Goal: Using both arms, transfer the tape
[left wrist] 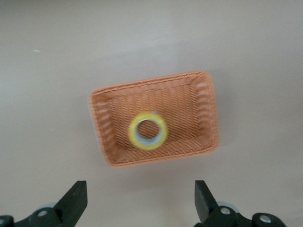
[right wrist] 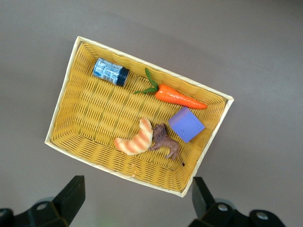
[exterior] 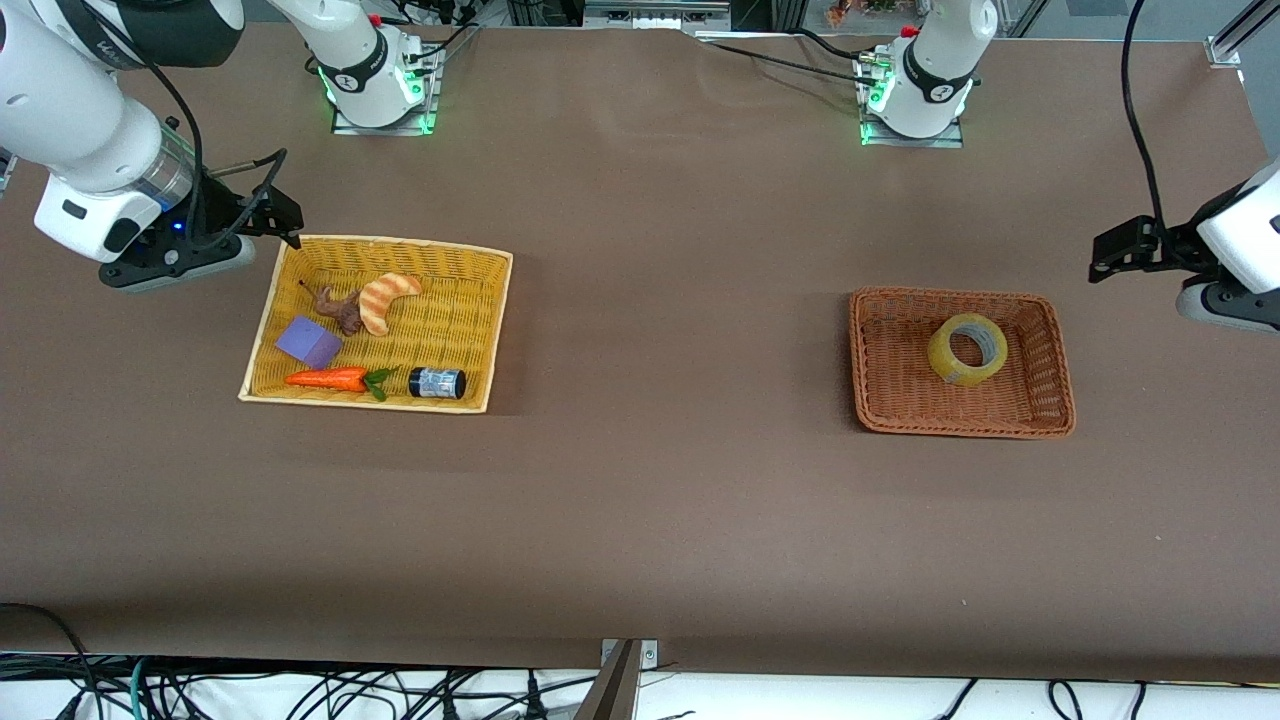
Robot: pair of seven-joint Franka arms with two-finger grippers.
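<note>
The tape (exterior: pixel 967 348), a yellowish ring with a grey core, lies flat in the brown wicker basket (exterior: pixel 868 360) toward the left arm's end of the table. It also shows in the left wrist view (left wrist: pixel 148 130), inside the basket (left wrist: pixel 151 81). My left gripper (exterior: pixel 1225 300) hangs in the air over bare table beside that basket, open and empty (left wrist: pixel 140 203). My right gripper (exterior: pixel 175 262) hangs over bare table beside the yellow basket (exterior: pixel 500 300) toward the right arm's end, open and empty (right wrist: pixel 137 198).
The yellow basket (right wrist: pixel 61 113) holds a croissant (exterior: pixel 388 299), a brown animal figure (exterior: pixel 338 310), a purple block (exterior: pixel 308 342), a carrot (exterior: pixel 328 379) and a small dark jar (exterior: pixel 437 382). Bare brown table lies between the two baskets.
</note>
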